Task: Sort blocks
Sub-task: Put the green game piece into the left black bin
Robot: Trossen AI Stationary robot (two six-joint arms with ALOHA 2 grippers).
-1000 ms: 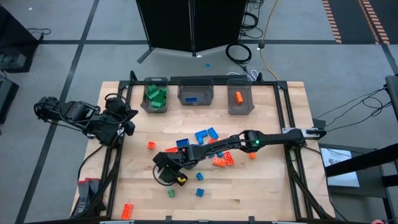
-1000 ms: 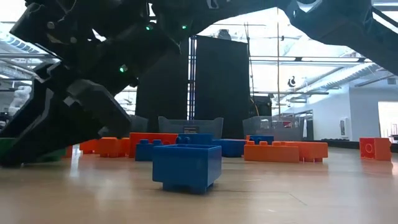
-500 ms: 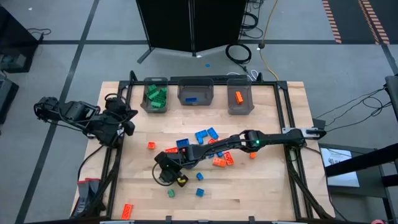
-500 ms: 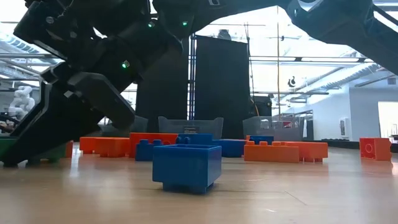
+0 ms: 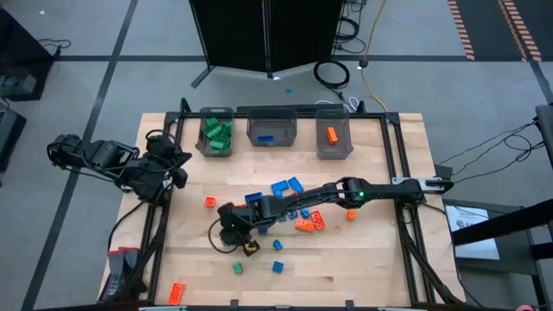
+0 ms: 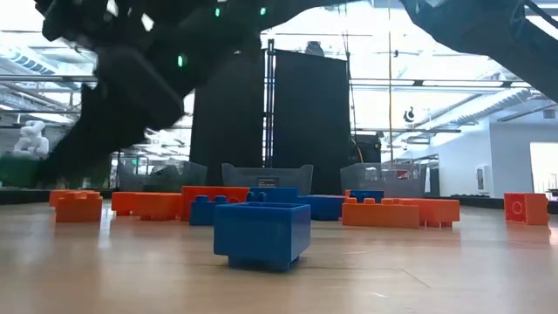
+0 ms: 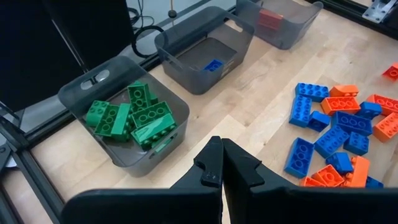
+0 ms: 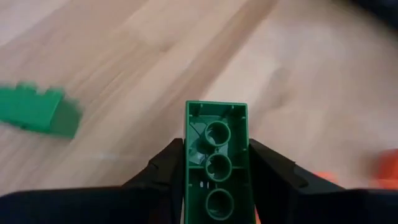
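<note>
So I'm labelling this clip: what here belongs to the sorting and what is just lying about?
Job:
- green block, held in the right claw
- loose blocks on the table
- three bins
- green blocks already binned

Lying about:
- coiled cable on the floor
- black cabinet
- left claw, shut, parked at the table's left edge

surface: light wood table [image 5: 363, 268] | far edge: three grey bins [image 5: 272, 128] | middle: loose blocks [image 5: 298, 220], blue/orange-red/green | near-left corner: one orange-red brick [image 5: 177, 292]
</note>
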